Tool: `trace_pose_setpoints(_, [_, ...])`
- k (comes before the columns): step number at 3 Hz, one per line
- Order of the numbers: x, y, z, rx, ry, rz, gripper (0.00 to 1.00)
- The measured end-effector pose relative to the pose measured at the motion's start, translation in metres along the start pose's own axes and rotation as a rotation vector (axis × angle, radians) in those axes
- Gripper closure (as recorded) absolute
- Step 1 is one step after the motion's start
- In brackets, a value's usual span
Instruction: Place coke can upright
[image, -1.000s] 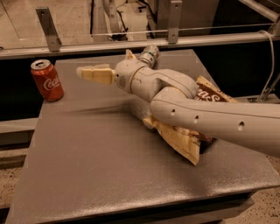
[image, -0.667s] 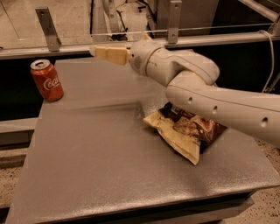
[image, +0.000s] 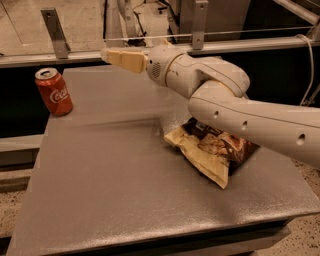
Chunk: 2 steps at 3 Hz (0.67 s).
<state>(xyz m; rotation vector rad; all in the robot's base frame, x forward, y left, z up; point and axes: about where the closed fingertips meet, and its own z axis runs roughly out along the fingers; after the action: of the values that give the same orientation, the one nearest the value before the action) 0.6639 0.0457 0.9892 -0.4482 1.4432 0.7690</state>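
Observation:
The red coke can (image: 54, 91) stands upright near the far left corner of the grey table (image: 115, 190), silver top up, white lettering facing me. My gripper (image: 111, 55) hangs in the air above the table's far edge, pointing left, well to the right of the can and higher than it. It holds nothing that I can see. The white arm (image: 235, 105) runs from the gripper to the right side of the view.
A crumpled brown and tan snack bag (image: 212, 150) lies on the table's right half, partly under the arm. A metal rail with posts (image: 55, 35) runs behind the table. The table's left edge is close to the can.
The gripper has risen and pulled back toward the far edge of the table, away from the surface. The can has stayed upright in place.

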Motion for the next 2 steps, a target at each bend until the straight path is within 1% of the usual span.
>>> trace_pose_setpoints(1, [-0.041,-0.013,-0.002,0.018,-0.036,-0.015,0.0])
trace_pose_setpoints(2, [-0.101,-0.032,-0.011,0.04,-0.077,-0.061,0.0])
